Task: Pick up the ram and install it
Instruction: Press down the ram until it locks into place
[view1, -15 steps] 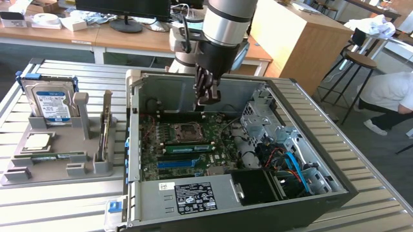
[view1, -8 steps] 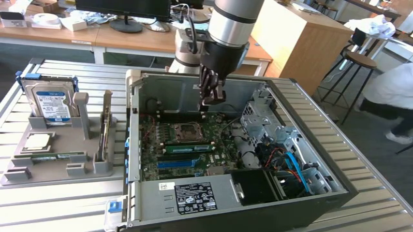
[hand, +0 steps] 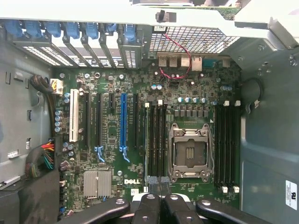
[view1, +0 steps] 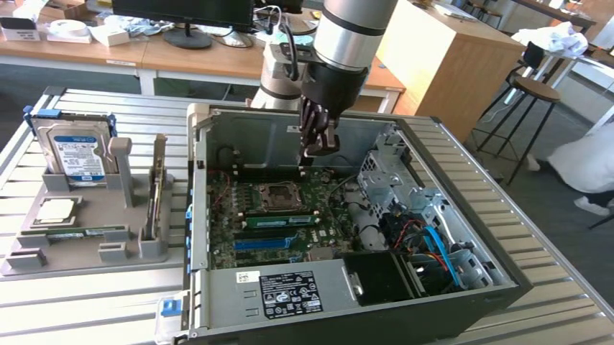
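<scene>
A slatted metal table (view1: 86, 302) carries everything here. On the exterior view's left sits a grey holder tray (view1: 82, 248), flat on the slats. Just beside it, toward the exterior view's right, lies 1 open computer case (view1: 413, 316) on its side, its motherboard facing up. Bare slats show in front of the tray and along the table's far edge.

Open PC case (view1: 451, 180) on slatted table (view1: 96, 302); hard drive (view1: 77, 154) upright in grey holder (view1: 82, 248).
</scene>
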Controlling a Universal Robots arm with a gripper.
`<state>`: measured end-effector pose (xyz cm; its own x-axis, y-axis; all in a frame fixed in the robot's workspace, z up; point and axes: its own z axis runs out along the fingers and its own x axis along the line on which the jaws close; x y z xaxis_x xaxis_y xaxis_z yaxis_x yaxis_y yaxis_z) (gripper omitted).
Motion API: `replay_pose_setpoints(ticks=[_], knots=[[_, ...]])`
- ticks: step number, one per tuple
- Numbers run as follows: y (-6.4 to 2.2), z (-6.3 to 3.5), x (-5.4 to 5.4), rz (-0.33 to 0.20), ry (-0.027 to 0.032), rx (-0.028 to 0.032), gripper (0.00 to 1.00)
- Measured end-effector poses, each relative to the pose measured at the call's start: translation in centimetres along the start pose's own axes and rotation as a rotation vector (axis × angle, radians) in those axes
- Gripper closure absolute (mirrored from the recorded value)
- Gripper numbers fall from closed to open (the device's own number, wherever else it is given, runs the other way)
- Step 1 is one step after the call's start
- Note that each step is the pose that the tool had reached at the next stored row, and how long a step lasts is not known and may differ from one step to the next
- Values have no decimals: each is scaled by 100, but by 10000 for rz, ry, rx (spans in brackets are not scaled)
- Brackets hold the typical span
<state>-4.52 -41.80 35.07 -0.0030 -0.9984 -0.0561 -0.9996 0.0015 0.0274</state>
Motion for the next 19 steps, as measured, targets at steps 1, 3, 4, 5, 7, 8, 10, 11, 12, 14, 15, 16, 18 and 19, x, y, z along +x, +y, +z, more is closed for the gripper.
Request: replay_pose_setpoints(ticks=[1, 3, 4, 5, 7, 8, 10, 11, 12, 14, 15, 16, 18, 19], knots=[[0, 0, 0, 0, 0, 0, 90], [0, 0, 0, 0, 0, 0, 90], [0, 0, 0, -1, 0, 0, 90], [0, 0, 0, 0, 0, 0, 90], [0, 0, 0, 0, 1, 0, 90], [0, 0, 0, 0, 0, 0, 90], [0, 0, 0, 26, 0, 0, 90], [1, 0, 0, 70, -1, 2, 90], [1, 1, 0, 121, -3, 6, 90], [2, 2, 0, 262, -8, 15, 90], [3, 2, 0, 361, -11, 21, 90], [3, 2, 0, 472, -13, 26, 90], [3, 3, 0, 738, -21, 41, 90], [4, 3, 0, 900, -25, 51, 90]])
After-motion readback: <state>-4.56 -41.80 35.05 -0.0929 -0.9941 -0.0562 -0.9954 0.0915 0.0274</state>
